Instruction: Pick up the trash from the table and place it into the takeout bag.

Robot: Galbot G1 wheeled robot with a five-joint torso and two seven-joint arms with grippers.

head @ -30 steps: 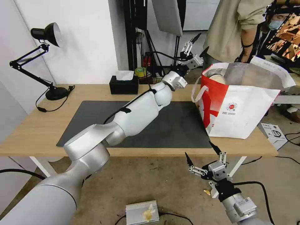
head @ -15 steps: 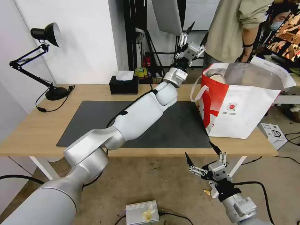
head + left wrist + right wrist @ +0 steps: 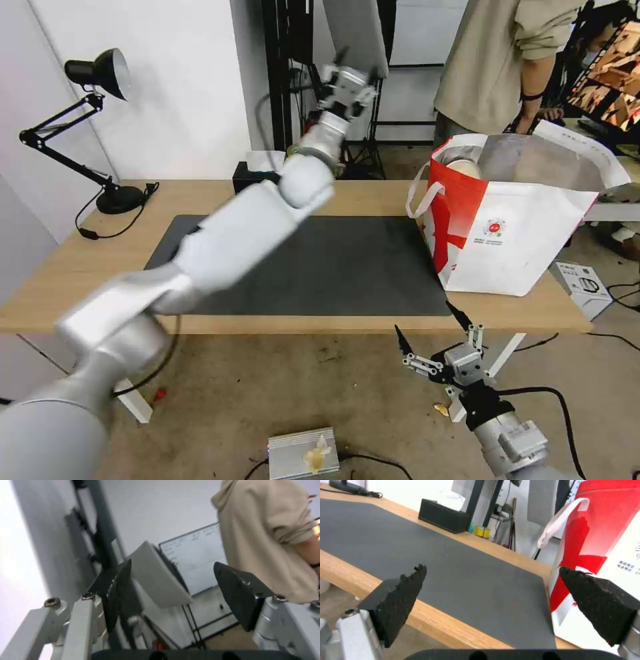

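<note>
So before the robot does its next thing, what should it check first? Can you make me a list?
1. Left gripper empty: ok. It is open, raised above the far edge of the table, holding nothing.
2. Right gripper empty: ok. It is open, low in front of the table's near edge.
3. Trash off the dark mat: ok. No bowl or cup lies on it.
4. Takeout bag standing: ok. It sits upright at the table's right end, mouth open.
5. All three trash items inside the bag: cannot tell. Just one pale round shape peeks over the rim.
6. Room around the bag: not ok. A person stands right behind it.
</note>
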